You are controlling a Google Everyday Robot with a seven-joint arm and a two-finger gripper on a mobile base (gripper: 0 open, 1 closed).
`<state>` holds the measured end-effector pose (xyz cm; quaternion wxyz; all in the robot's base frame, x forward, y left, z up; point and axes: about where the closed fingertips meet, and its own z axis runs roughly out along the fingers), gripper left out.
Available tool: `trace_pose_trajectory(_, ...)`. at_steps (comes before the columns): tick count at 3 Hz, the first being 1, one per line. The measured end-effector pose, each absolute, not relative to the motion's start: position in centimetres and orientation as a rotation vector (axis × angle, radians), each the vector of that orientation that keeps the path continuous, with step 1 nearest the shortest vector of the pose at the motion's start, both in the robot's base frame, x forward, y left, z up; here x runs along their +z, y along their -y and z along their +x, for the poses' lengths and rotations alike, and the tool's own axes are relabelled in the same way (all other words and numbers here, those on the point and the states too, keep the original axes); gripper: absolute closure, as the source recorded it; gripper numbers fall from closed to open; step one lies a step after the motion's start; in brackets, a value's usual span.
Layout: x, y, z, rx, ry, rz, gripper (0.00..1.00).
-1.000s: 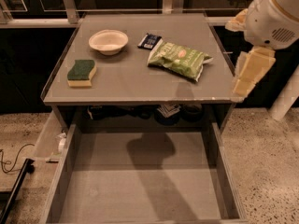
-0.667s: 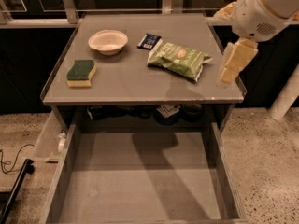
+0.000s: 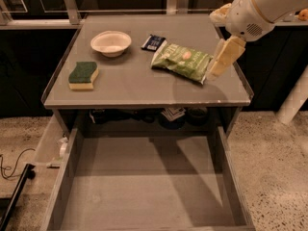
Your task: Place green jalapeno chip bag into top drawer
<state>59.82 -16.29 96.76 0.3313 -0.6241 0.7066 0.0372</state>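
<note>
The green jalapeno chip bag point(image 3: 182, 60) lies flat on the grey tabletop point(image 3: 130, 85), right of centre. My gripper point(image 3: 222, 57) hangs from the white arm at the upper right. It sits just right of the bag's right end, well above the table. The top drawer point(image 3: 144, 186) is pulled wide open below the tabletop, with nothing lying in it.
A white bowl point(image 3: 111, 43) stands at the back left of the table. A green-and-yellow sponge point(image 3: 83, 75) lies at the front left. A small dark-blue wrapper point(image 3: 153, 42) lies behind the bag. Clutter sits on a shelf under the tabletop. A cable lies on the floor at left.
The arm and gripper have moved left, from beyond the table's right edge to just beside the chip bag. The bag and the other things have not moved.
</note>
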Motion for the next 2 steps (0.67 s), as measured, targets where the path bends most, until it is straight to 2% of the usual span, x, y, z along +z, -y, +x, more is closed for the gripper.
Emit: trace_pose_trajectory(2, 95.8, 16.5, 61.7, 0.101, -1.833, -1.595, 0.0)
